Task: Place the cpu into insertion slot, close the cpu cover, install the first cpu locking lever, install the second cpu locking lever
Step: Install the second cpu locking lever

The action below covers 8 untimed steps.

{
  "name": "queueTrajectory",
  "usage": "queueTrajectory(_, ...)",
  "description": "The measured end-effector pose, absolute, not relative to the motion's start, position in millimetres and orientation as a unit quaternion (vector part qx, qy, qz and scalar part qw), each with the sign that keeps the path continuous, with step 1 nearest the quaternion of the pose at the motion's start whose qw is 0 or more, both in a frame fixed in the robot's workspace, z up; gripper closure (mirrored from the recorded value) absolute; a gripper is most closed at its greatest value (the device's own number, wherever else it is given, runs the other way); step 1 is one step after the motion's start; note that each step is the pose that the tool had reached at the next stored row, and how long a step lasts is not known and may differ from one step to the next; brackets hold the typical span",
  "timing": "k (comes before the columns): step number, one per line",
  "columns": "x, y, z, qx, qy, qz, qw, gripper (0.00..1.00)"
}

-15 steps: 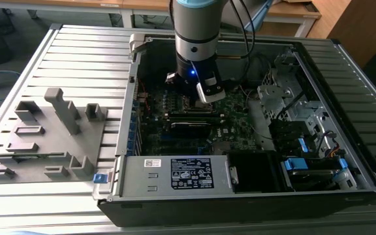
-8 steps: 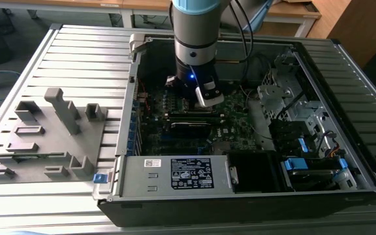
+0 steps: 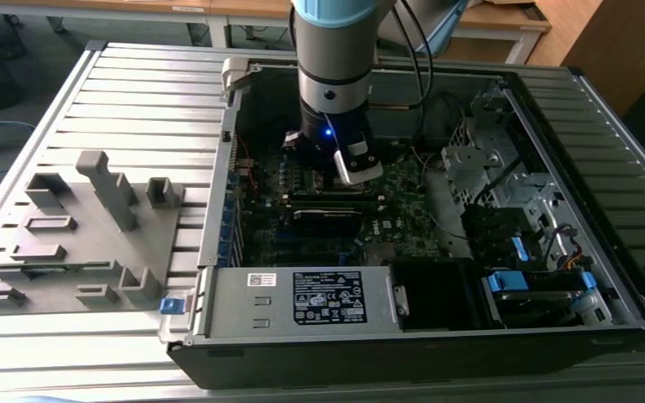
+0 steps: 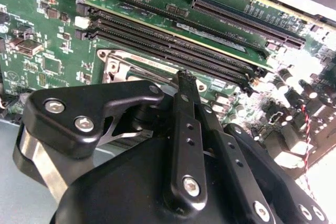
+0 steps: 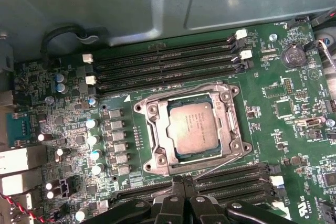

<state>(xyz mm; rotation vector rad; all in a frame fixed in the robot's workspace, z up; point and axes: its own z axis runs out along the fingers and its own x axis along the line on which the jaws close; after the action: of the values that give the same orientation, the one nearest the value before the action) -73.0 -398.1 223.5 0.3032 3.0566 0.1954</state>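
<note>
We see gripper (image 3: pixel 348 172) low inside open case (image 3: pixel 591 126), over motherboard (image 3: pixel 401 180). In first wrist view, cpu (image 5: pixel 193 127) sits in slot (image 5: pixel 157 153), cover (image 5: pixel 223 124) down around it, framing grey top. Thin lever (image 5: pixel 223 162) lies at slot's 5 o'clock edge. Fingers (image 5: pixel 178 195) pressed together, nothing between, at slot's 6 o'clock, by memory slots (image 5: pixel 231 179). Grey fixture (image 3: pixel 81 239) lies at case's 9 o'clock in exterior view.
</note>
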Motion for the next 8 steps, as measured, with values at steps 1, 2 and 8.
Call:
queueTrajectory(1, -72.9, -398.0, 223.1, 0.099, 0.993, 0.064, 0.031, 0.89)
queueTrajectory(2, -72.9, -398.1, 222.8, 0.099, 0.993, 0.063, 0.028, 0.89)
queueTrajectory(8, -73.1, -398.2, 221.5, 0.1, 0.993, 0.062, 0.014, 0.89)
